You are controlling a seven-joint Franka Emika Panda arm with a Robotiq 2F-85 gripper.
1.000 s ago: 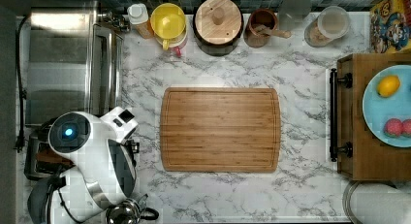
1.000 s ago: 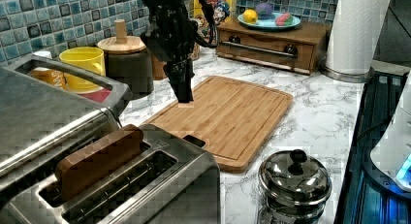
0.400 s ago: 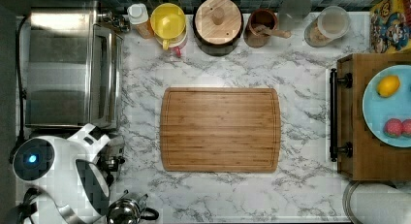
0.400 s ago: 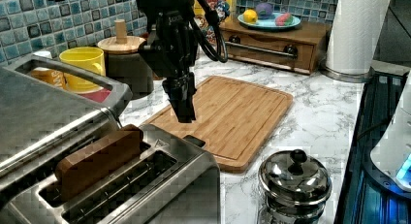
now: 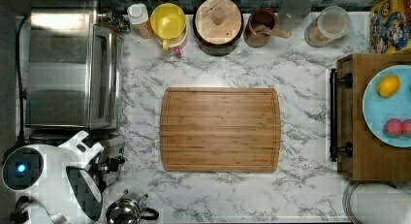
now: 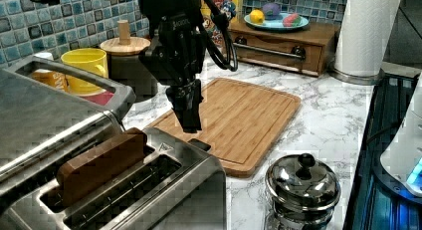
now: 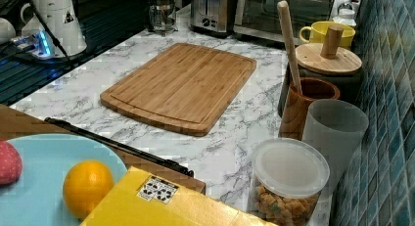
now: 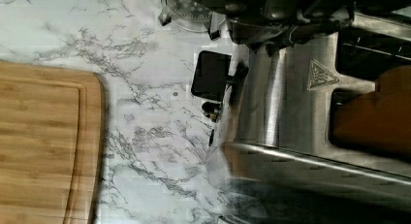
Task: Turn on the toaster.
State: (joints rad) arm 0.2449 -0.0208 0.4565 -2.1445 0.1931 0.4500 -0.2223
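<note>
tool [image 6: 191,125] pointing straight down just above toaster [image 6: 149,190] lever [image 6: 199,144], finger state unclear

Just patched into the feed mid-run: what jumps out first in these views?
The black gripper hangs just above the toaster's black lever in the left view, with a brown slice standing in the toaster's far slot. The big bamboo cutting board lies bare in the middle of the marble counter, and a small steel lidded pot sits at the left view's right of the toaster.
</note>
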